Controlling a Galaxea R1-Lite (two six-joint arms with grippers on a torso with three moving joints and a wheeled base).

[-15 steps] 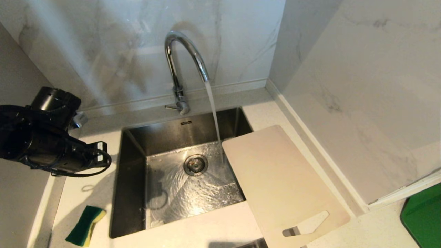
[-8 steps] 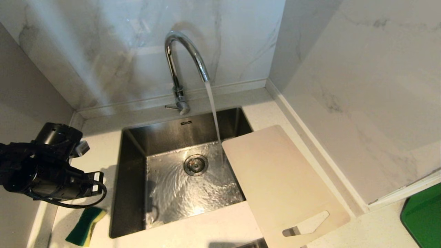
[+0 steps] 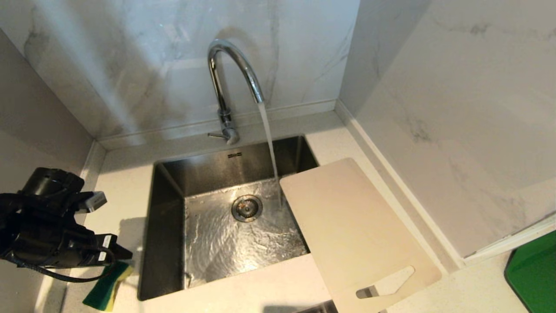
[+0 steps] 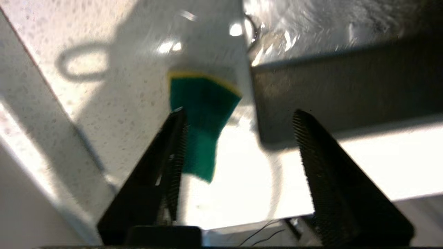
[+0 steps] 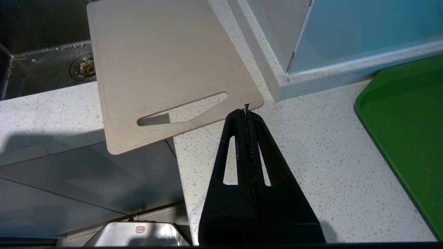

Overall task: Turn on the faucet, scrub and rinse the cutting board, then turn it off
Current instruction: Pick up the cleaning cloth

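Beige cutting board (image 3: 354,234), chrome faucet (image 3: 228,82), green-and-yellow sponge (image 3: 106,287), white speckled countertop (image 5: 311,155)

White, grey-veined marble wall panels (image 3: 143,65) meet in a corner behind the pale speckled stone counter (image 3: 269,287). A rectangular stainless-steel sink basin (image 3: 165,226) is sunk into the counter, near its back edge. Grey cabinet fronts (image 5: 69,186) run below the counter's front edge. Bright light glares off the counter and the wet basin floor.
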